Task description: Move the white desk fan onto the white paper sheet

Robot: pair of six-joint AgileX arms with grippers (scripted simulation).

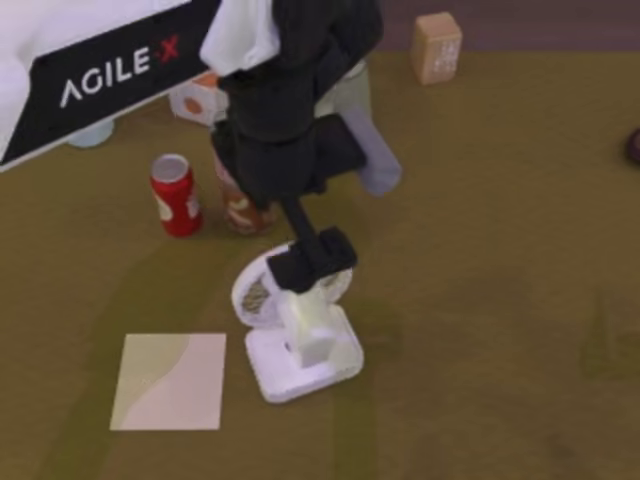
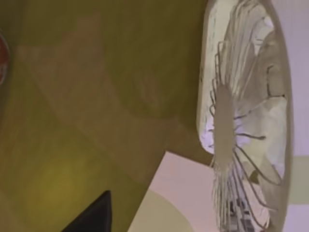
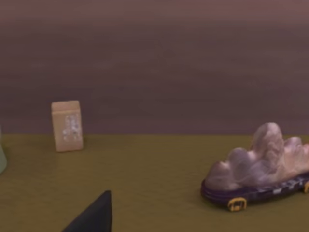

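The white desk fan (image 1: 300, 335) stands on the olive table, its square base (image 1: 300, 370) just right of the white paper sheet (image 1: 170, 381), apart from it. My left gripper (image 1: 312, 262) reaches down at the fan's head and motor housing, open, its fingers either side of the fan. The left wrist view has the round grille (image 2: 241, 121) close up, a corner of the paper sheet (image 2: 186, 188) behind it and one dark fingertip (image 2: 94, 217) standing clear. My right gripper (image 3: 154, 229) is parked out of the top view, open and holding nothing.
Behind the fan stand a red can (image 1: 175, 193), a brown can (image 1: 238, 208), a white-and-orange cube (image 1: 195, 98) and a pale bottle (image 1: 365, 130). A tan block (image 1: 436, 47) sits far back. A rock ornament on a purple base (image 3: 258, 169) lies at the right edge.
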